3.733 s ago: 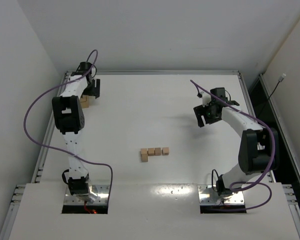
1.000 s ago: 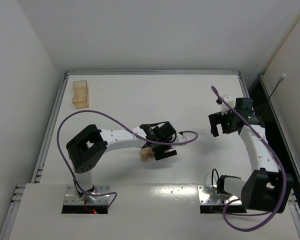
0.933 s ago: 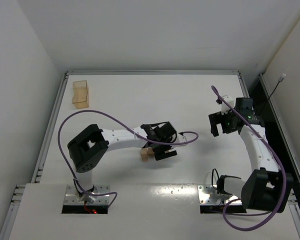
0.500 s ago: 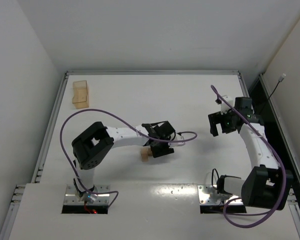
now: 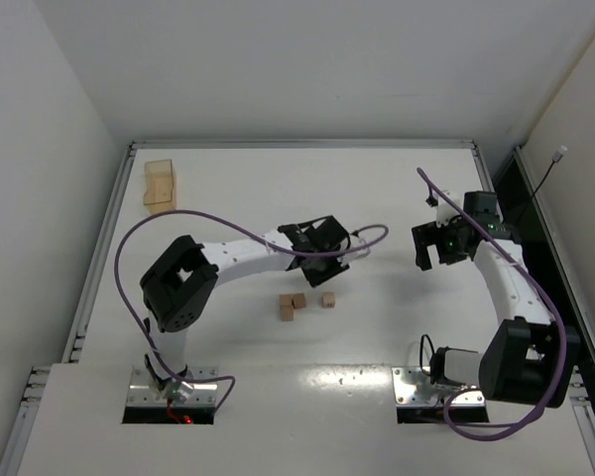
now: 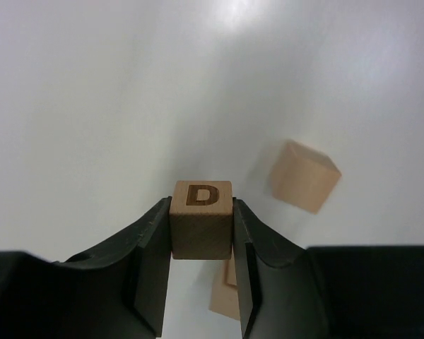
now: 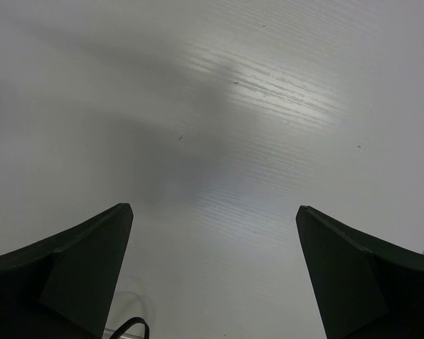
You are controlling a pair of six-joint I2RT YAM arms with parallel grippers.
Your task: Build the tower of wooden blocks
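Observation:
My left gripper (image 5: 324,258) is shut on a small tan wood block with a letter D on its top face (image 6: 201,219) and holds it above the table. Four more wood blocks lie on the table just in front of it: three touching (image 5: 287,311) (image 5: 298,300) and one apart to the right (image 5: 328,298). In the left wrist view one block (image 6: 304,175) lies ahead to the right and another (image 6: 226,300) shows below the held one. No tower stands. My right gripper (image 5: 439,248) is open and empty over bare table (image 7: 215,212).
A larger open tan box (image 5: 160,185) stands at the far left corner of the white table (image 5: 278,188). The left arm's purple cable (image 5: 362,236) loops beside its wrist. A raised rim (image 5: 302,145) runs along the table's far edge.
My left gripper closed on one block from the row, lifted it and drew back toward the far side, uncovering the other blocks. The right arm barely moved.

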